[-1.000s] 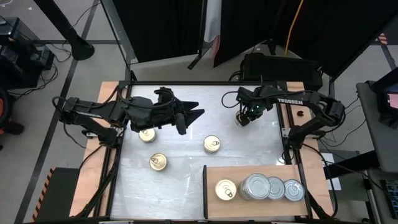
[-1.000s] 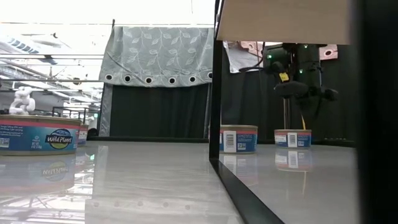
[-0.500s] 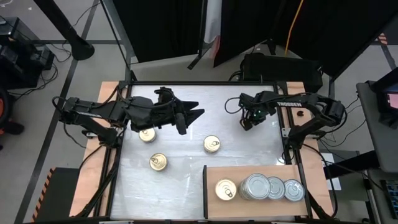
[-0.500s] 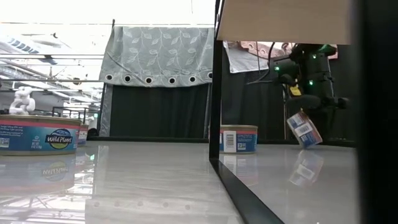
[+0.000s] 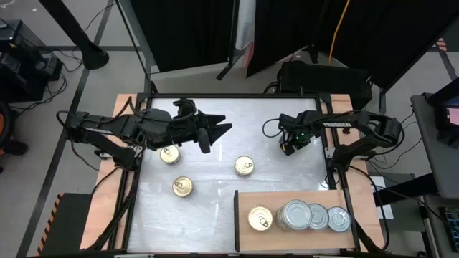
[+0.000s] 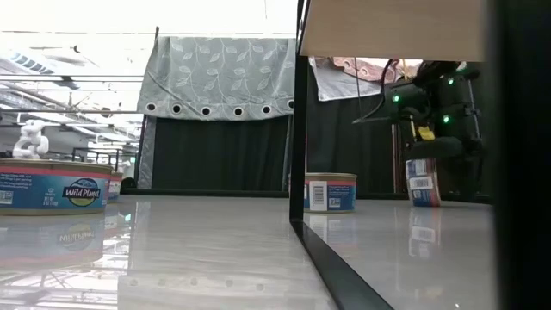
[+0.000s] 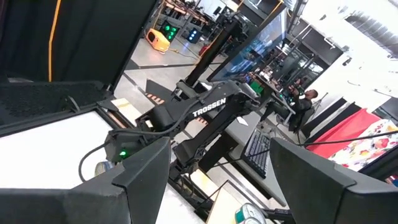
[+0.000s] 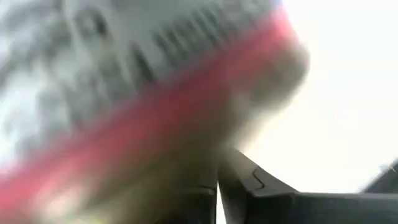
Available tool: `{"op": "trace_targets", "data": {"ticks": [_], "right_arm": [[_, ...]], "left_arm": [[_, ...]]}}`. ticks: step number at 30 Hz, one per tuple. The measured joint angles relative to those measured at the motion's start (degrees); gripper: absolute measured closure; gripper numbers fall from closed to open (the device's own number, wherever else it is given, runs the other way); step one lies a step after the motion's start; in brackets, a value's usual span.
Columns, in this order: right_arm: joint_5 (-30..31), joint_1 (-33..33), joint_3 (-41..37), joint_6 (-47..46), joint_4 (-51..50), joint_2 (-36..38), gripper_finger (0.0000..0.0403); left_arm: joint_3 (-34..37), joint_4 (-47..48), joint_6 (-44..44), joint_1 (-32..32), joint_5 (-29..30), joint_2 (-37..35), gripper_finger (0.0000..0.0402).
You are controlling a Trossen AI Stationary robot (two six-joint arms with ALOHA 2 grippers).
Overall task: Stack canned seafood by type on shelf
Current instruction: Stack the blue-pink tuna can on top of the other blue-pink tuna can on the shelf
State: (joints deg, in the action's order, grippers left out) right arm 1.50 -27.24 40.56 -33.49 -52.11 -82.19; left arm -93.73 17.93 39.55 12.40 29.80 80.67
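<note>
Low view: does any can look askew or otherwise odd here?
Yes. The can under the right gripper stands on edge, near the table's far right, label sideways, while the gold-top can beside it sits flat. Whether the shut fingers actually hold it, I cannot tell.

Both arms are matte black jointed links with loose black cables looped alongside, the right arm (image 5: 344, 123) lettered TROSSEN in white and lit by small green lamps, the left arm (image 5: 136, 127) ending in angular black fingers.
</note>
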Motion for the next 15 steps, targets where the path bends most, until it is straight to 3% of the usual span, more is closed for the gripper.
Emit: {"op": "trace_targets", "data": {"ticks": [5,9,12,15], "right_arm": [[-0.95,0.96,0.0,-0.65,-4.97,8.49,0.0402],[-4.65,1.64,0.49,4.96,-9.59,18.49,0.04],[-6.07,2.38,2.39,6.81,-13.27,25.32,0.0376],[-8.87,2.51,4.86,4.83,-15.69,28.94,0.0327]], "left_arm": [[0.0,1.53,0.02,0.0,0.0,-1.11,0.0127],[0.0,2.17,0.02,0.0,0.02,-1.77,0.0127],[0.0,2.13,0.02,0.0,0.04,-1.87,0.0127],[0.0,2.17,-0.27,-0.26,0.02,-1.8,0.0127]]}}
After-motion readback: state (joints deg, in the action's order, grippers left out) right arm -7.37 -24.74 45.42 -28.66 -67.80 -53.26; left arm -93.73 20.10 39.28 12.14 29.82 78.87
